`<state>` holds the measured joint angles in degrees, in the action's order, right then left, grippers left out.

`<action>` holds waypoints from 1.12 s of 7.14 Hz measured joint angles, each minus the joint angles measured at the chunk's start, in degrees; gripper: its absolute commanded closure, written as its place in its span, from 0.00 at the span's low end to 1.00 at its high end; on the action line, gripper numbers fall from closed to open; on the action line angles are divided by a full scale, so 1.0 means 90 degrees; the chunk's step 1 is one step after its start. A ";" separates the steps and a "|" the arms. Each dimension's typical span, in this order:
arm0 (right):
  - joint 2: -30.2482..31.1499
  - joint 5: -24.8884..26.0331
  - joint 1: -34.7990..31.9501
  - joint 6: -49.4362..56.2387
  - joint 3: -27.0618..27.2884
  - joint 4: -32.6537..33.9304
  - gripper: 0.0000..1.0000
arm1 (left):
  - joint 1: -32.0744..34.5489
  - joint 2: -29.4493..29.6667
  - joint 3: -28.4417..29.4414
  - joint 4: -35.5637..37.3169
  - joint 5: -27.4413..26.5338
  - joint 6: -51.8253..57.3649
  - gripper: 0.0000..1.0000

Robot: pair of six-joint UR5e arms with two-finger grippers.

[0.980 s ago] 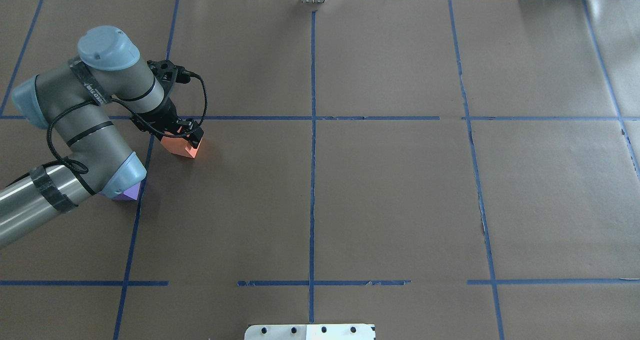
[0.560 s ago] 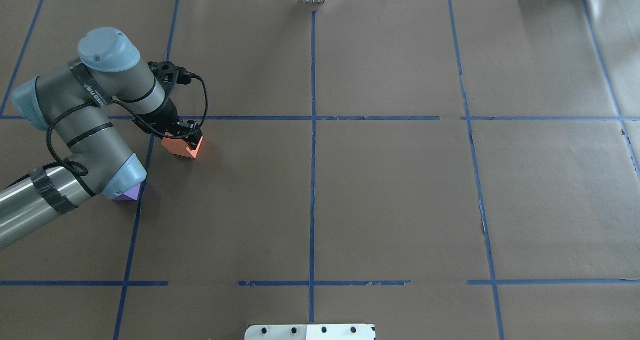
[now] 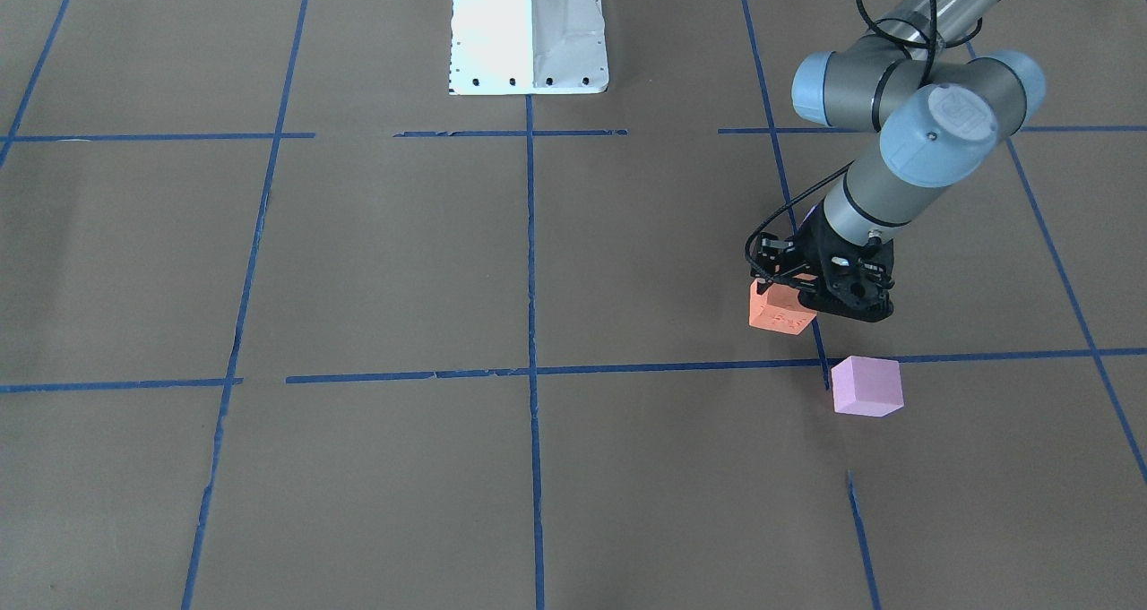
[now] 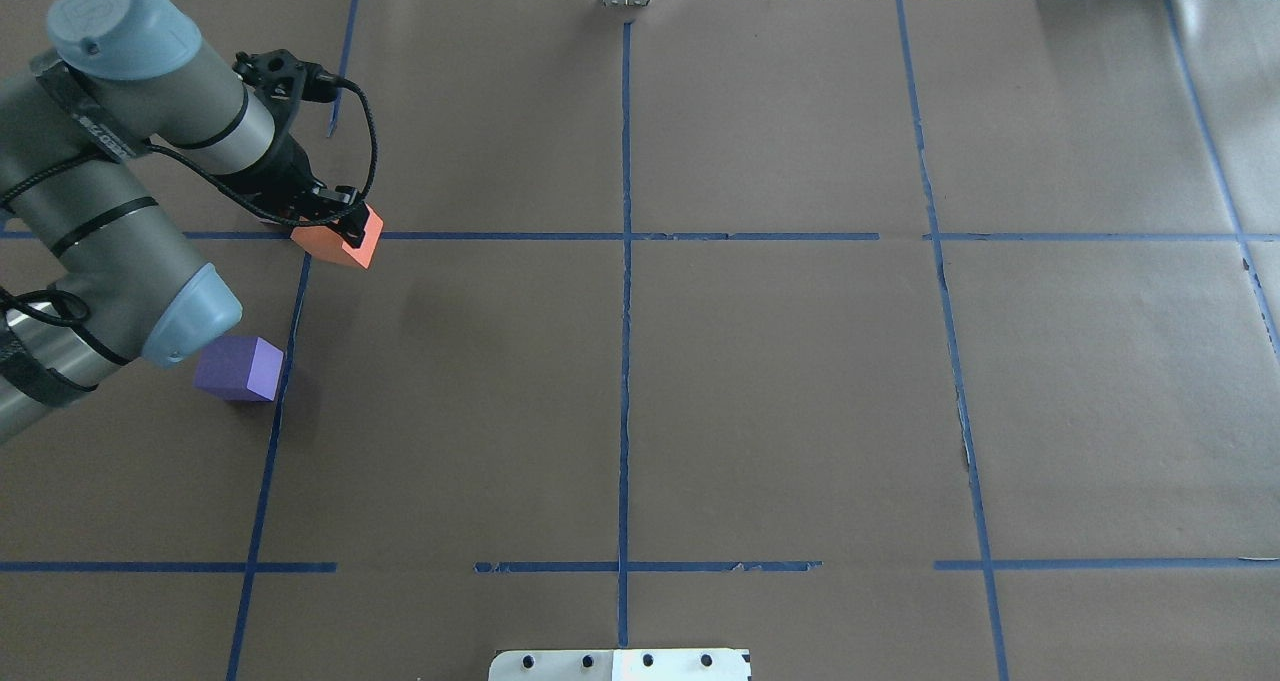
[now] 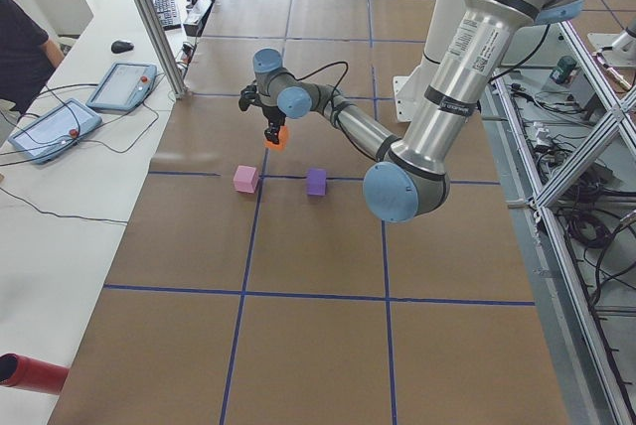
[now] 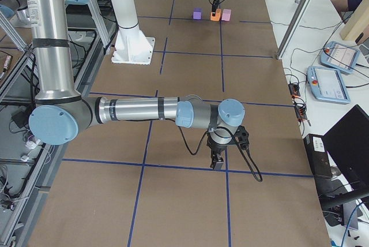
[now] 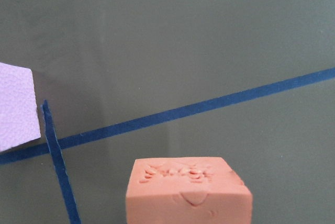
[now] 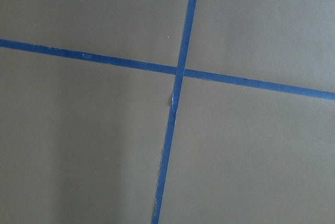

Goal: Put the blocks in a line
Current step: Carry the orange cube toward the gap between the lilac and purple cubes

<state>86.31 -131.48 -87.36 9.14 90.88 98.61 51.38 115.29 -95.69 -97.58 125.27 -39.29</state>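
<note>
My left gripper [image 4: 335, 225] is shut on the orange block [image 4: 342, 241] and holds it above the paper near a blue tape crossing; the block also shows in the front view [image 3: 778, 311] and fills the lower part of the left wrist view [image 7: 188, 190]. The pale pink block [image 3: 866, 385] lies on the table just beyond it, at the left edge of the wrist view [image 7: 15, 106]; the arm hides it from overhead. The dark purple block [image 4: 240, 369] lies by my left arm's elbow. My right gripper [image 6: 217, 163] hangs low over a tape crossing at the table's other end; I cannot tell whether it is open.
Blue tape lines [image 4: 625, 261] divide the brown paper into a grid. The white robot base plate [image 3: 529, 28] stands at the table's near middle edge. Tablets and cables [image 5: 89, 107] lie on the bench beyond the far edge.
My left arm has risen with the orange block in it. The purple block, half hidden under the elbow before, now shows whole.
</note>
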 measured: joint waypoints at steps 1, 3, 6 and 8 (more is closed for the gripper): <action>0.0000 0.0000 0.0000 0.0000 0.0000 0.0000 0.00 | 0.0139 -0.0183 -0.0138 0.0077 0.0020 0.0004 0.62; 0.0000 0.0000 0.0000 0.0000 0.0000 0.0000 0.00 | 0.0405 -0.0680 -0.0197 0.0106 0.0084 0.0086 0.61; 0.0000 0.0000 0.0000 0.0000 0.0000 0.0000 0.00 | 0.0592 -0.1044 0.0034 0.0044 0.0392 0.0204 0.61; 0.0000 0.0000 0.0000 0.0000 0.0000 0.0000 0.00 | 0.0558 -0.0997 0.0393 -0.0100 0.0597 0.0221 0.61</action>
<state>86.31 -131.49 -87.37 9.14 90.88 98.61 56.40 106.32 -92.15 -98.48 130.64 -37.29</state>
